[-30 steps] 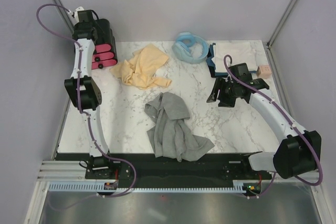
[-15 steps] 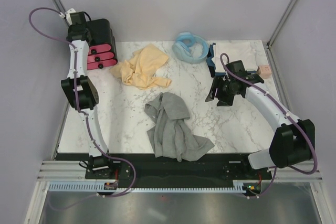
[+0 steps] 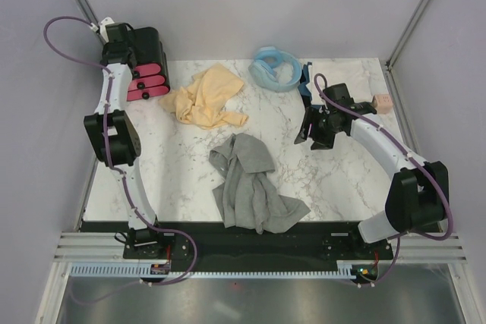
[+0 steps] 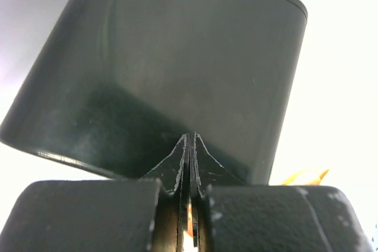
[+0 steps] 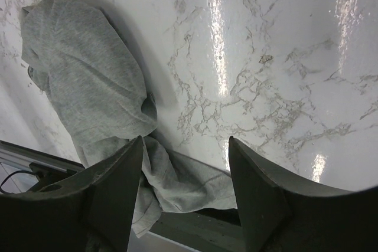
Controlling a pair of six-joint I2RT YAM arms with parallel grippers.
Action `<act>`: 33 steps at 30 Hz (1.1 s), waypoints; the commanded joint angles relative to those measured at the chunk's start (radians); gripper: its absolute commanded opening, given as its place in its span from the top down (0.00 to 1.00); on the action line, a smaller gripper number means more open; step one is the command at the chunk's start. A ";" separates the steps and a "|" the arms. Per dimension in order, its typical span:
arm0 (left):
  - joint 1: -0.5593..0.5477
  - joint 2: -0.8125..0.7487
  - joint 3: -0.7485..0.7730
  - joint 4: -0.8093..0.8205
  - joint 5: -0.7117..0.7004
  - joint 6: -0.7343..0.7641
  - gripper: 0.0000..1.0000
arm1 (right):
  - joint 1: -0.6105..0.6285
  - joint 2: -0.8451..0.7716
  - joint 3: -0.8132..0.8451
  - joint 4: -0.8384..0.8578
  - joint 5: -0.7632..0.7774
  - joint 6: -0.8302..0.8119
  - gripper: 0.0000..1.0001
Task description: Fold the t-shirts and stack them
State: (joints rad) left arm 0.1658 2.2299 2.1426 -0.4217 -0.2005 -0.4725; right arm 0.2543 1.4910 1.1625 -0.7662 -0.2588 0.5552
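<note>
Item: grey shirt (image 3: 250, 187), crumpled. Your right gripper (image 5: 185, 143) gapes, left gripper (image 4: 189, 146) clenched empty (by box (image 3: 148, 47)). Pinch a hem corner; spread flat.

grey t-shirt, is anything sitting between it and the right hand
Nothing visible. The open right hand hangs over the marble table, and only bare tabletop lies between it and the grey t-shirt.

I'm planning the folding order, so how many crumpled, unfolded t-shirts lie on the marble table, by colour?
Grey t-shirt: 1
Tan-yellow t-shirt: 1
Total: 2
</note>
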 commanded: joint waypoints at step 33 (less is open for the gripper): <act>0.070 0.080 0.191 -0.384 -0.091 -0.129 0.98 | 0.137 0.738 1.096 0.243 -0.264 0.049 0.34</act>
State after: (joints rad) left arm 0.2344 2.3165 2.2913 -0.7734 -0.2855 -0.5724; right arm 0.3557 2.0846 2.0232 -0.5842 -0.4431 0.5358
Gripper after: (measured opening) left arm 0.025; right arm 0.666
